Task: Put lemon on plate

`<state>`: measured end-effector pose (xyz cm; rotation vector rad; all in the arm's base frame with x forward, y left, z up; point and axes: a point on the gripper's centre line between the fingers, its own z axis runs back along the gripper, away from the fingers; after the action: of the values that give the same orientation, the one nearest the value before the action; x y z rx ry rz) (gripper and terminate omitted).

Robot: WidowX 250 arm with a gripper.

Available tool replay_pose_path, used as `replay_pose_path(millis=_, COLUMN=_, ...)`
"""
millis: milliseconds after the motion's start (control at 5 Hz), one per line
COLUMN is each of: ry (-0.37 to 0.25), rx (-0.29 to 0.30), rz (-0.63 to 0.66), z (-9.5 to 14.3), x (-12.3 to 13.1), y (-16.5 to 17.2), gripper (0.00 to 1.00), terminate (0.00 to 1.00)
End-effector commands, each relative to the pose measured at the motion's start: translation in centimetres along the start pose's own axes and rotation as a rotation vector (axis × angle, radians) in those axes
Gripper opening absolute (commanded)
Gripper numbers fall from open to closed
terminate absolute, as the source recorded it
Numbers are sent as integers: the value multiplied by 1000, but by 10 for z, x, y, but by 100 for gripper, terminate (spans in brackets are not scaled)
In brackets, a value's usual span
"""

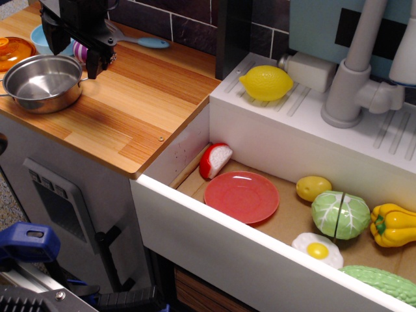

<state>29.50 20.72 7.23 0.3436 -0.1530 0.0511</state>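
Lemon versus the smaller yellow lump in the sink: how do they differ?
The lemon sits up on the white ledge behind the sink, beside the faucet base; the yellow lump lies down in the basin near the cabbage. The lemon is larger and brighter; the lump is smaller and duller. The lemon is oval with a pointed nub; the lump is roundish. Both are yellow, and neither is on the plate.
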Motion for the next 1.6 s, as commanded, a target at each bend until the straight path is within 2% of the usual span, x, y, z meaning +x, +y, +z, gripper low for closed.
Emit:
replay_pose_path(millis=0, ry=0, rx=0, rz=0, z=0, x=0, y=0, gripper=100, terminate=0)
replay_pose_path(millis=200, ry=-65, rx=-10, rz=-103, z=26, x=13, y=-35, gripper=100, terminate=0)
replay_pose_path(millis=400, ry=-185, rx=14, rz=-201, z=46, x=19, y=-70, gripper=100, terminate=0)
replay_pose_path(millis=600, ry=-272, rx=43, rz=-300, z=67, x=30, y=-111, gripper=100, terminate=0)
replay_pose_path(millis=800, ry=-338, rx=66, rz=-372, z=75, x=43, y=-143, gripper=100, terminate=0)
replay_pose_path(millis=1000, ry=-359, rx=30, rz=-436, z=78, x=67, y=-160, gripper=100, terminate=0)
replay_pose_path(millis=1400, ry=-401, rx=4, rz=-491, z=65, x=98, y=-172, gripper=100, terminate=0)
